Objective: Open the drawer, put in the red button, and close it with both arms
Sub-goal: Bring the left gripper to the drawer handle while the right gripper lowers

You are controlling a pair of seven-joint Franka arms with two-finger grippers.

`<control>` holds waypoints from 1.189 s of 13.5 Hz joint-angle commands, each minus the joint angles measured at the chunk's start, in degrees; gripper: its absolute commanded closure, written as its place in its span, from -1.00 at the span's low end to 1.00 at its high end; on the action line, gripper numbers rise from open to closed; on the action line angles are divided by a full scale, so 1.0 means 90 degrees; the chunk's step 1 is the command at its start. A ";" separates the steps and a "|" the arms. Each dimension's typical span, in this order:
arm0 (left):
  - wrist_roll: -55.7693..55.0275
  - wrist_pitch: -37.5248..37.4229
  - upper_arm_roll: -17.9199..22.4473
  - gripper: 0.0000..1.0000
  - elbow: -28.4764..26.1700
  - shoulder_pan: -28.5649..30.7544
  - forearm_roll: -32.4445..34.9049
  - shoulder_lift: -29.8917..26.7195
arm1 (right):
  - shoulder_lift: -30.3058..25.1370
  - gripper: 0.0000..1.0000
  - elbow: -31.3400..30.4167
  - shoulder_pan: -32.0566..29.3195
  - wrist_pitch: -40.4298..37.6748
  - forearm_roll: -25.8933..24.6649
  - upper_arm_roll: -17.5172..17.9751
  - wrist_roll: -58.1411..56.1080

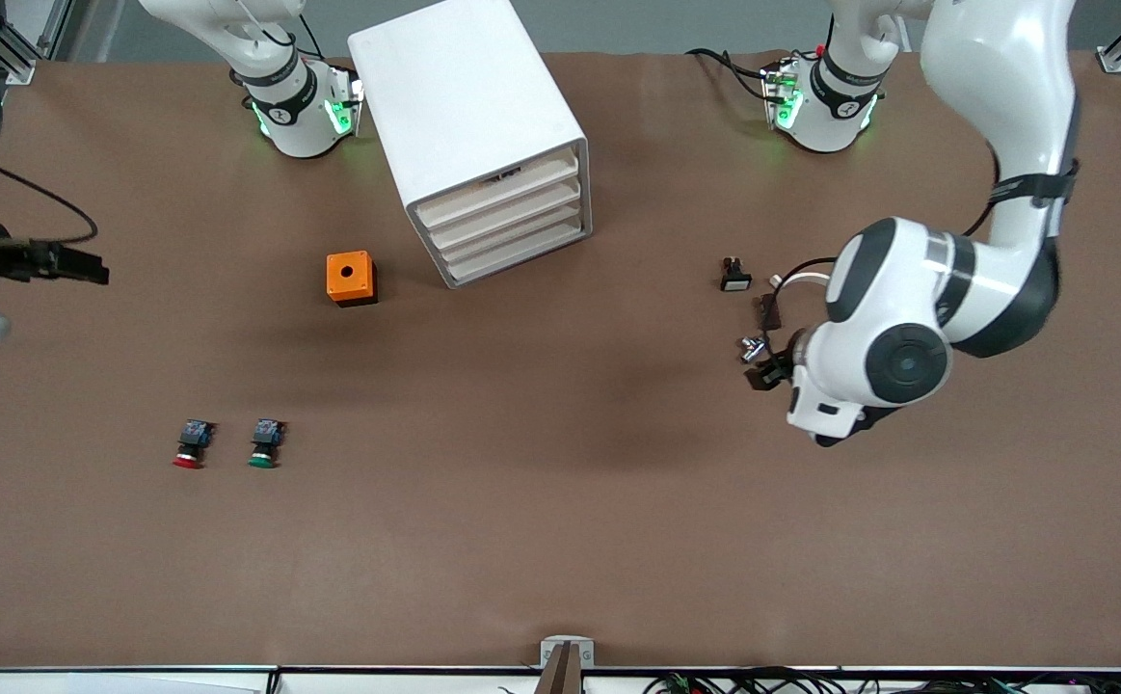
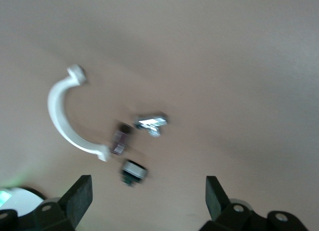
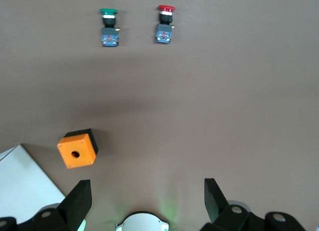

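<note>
1. The left gripper [image 2: 144,191] hangs with its fingers spread and nothing between them, over a scatter of small parts [image 1: 753,318] toward the left arm's end of the worktop: a curved white clip [image 2: 65,116], a bit of metal and a small dark switch.
2. The right gripper [image 3: 144,196] is likewise released and empty, up at the right arm's edge of the worktop.
3. The red button [image 1: 191,445] lies on its side near the front edge, toward the right arm's end, its red cap pointing at the front edge and its long axis running front to back. A green button [image 1: 264,443] lies just beside it, apart.
4. I'd judge the right arm [image 1: 20,260] the nearer one to the red button.
5. The cabinet [image 1: 473,135] stands by the back edge between the two bases, all four drawers [image 1: 507,217] shut, fronts angled toward the left arm's end. An orange box [image 1: 351,278] sits near it.
6. The worktop [image 1: 560,540] is plain brown, with cables along the front edge.
</note>
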 commanded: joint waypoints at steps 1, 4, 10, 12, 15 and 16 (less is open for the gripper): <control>-0.1213 0.0287 0.0033 -1.00 0.0220 -0.0396 -0.0532 0.0337 | 0.0414 -1.00 0.0181 -0.0269 0.0573 0.0061 0.0063 0.0066; -0.2365 0.0347 0.0043 -1.00 0.0201 -0.0738 -0.1371 0.0474 | 0.0678 -1.00 -0.0600 -0.0386 0.2155 0.0489 0.0053 0.0551; -0.5676 0.0347 0.0042 -0.99 0.0191 -0.1334 -0.2845 0.0914 | 0.1995 -1.00 -0.0876 -0.0602 0.4237 0.1165 0.0053 0.0730; -0.6408 0.0318 0.0043 -0.91 0.0094 -0.1539 -0.3393 0.1060 | 0.2415 -1.00 -0.0886 -0.0602 0.4717 0.1165 0.0063 0.0691; -0.7591 0.0318 0.0043 -0.90 0.0113 -0.1716 -0.4494 0.1333 | 0.2885 -1.00 -0.0896 -0.0544 0.5177 0.1165 0.0073 0.0672; -0.7903 0.0318 0.0043 -0.86 0.0103 -0.1706 -0.5050 0.1402 | 0.2935 -1.00 -0.0896 -0.0514 0.5207 0.1155 0.0073 0.0672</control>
